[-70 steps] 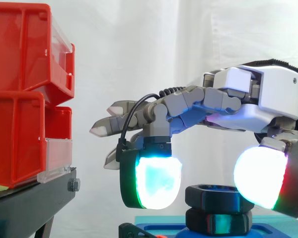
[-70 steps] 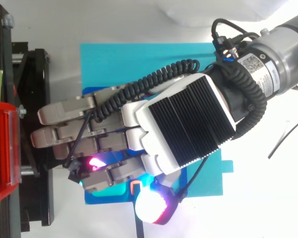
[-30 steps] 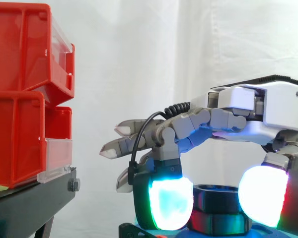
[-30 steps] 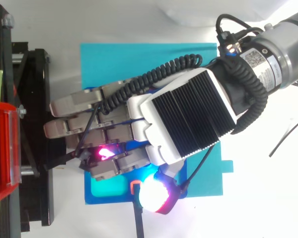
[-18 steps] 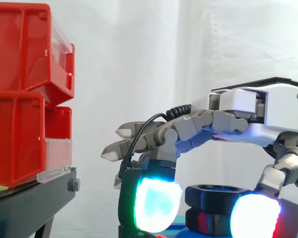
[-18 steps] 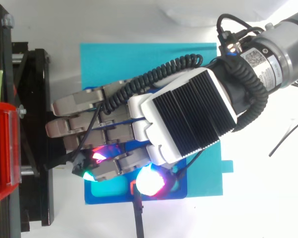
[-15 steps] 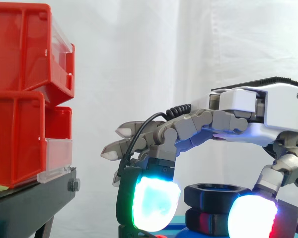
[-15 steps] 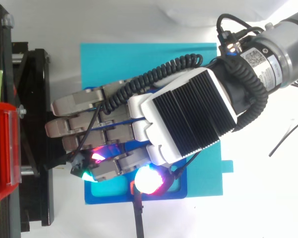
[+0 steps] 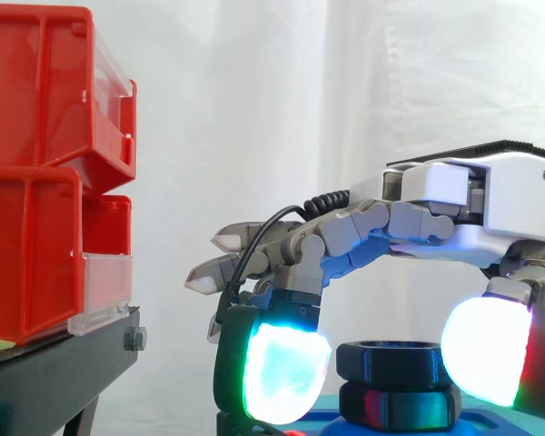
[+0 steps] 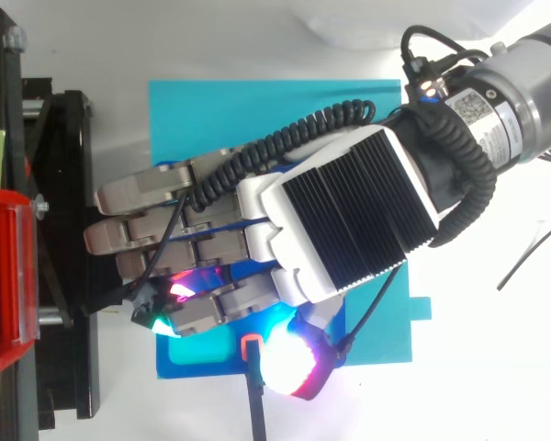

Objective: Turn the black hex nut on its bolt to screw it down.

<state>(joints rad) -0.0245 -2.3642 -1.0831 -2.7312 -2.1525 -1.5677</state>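
Side view: the hand (image 9: pixel 490 209) reaches in from the right and hangs palm down over the black hex nut (image 9: pixel 395 361). The nut sits level near the bottom of the frame, stacked right on top of a second black hex piece (image 9: pixel 400 406) that catches red and cyan glints. That piece stands on a blue base (image 9: pixel 477 425). One finger bends down on the nut's left, and its pad (image 9: pixel 277 372) glows white and cyan with a green rim. A thin strip of background shows between this pad and the nut. The thumb pad (image 9: pixel 486 350) glows white with a red edge and overlaps the nut's right corner from this angle. The other fingers stretch out nearly straight to the left, well above the nut. To the left, red bins (image 9: pixel 36 91) are stacked on a black stand (image 9: pixel 54 372) before the white curtain (image 9: pixel 300 109).

From the top view, the hand (image 10: pixel 340 220) covers the nut. The thumb pad (image 10: pixel 285 367) lies at the blue base's (image 10: pixel 193 367) near edge, just beside a small orange piece (image 10: pixel 251 346), so it stands clear of the nut. The hand is spread wide astride the nut and grips nothing. The base rests on a teal mat (image 10: pixel 257 110) on the white desk (image 10: pixel 487 367), beside the stand (image 10: pixel 64 184)
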